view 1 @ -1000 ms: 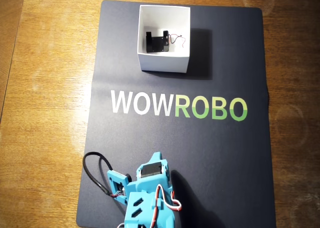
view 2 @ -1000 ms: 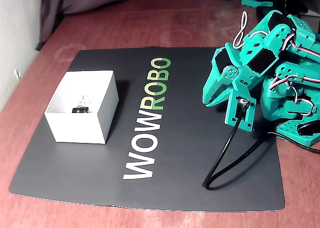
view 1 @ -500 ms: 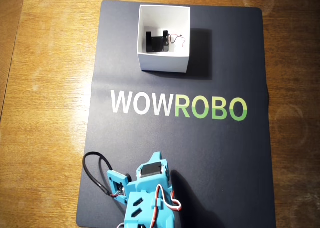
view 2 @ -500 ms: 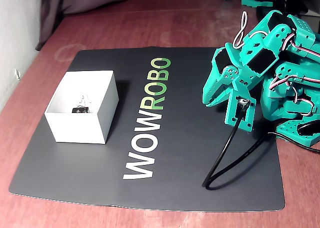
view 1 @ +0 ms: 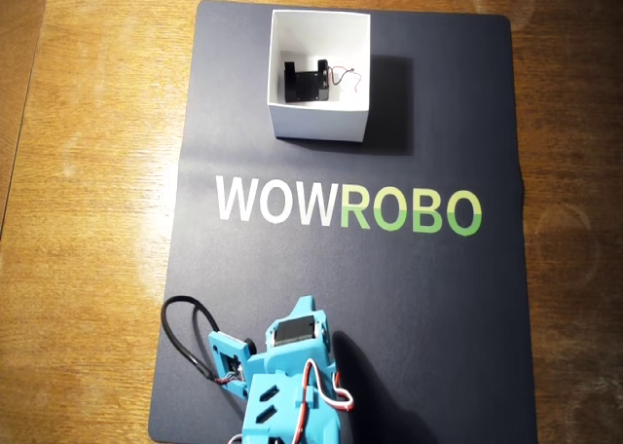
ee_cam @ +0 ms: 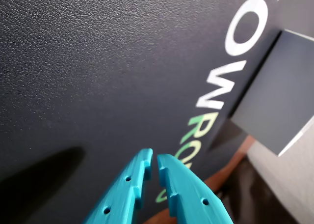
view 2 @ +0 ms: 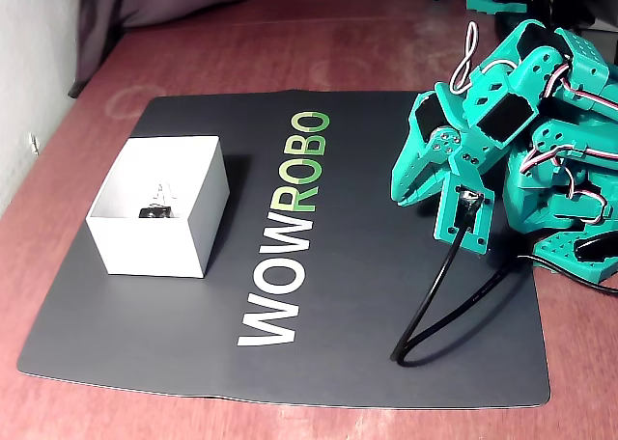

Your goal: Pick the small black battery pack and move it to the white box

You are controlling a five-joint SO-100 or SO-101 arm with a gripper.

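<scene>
Since the small black battery pack [view 1: 305,82] lies inside the white box [view 1: 319,125], far across the mat [view 1: 428,298] from my claw [ee_cam: 152,164], I see the claw clenched, empty.

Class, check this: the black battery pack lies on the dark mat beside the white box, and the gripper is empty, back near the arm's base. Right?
Not quite. The overhead view shows the battery pack inside the white box, not beside it on the mat. The rest holds: the gripper is empty, back near the base.
</scene>
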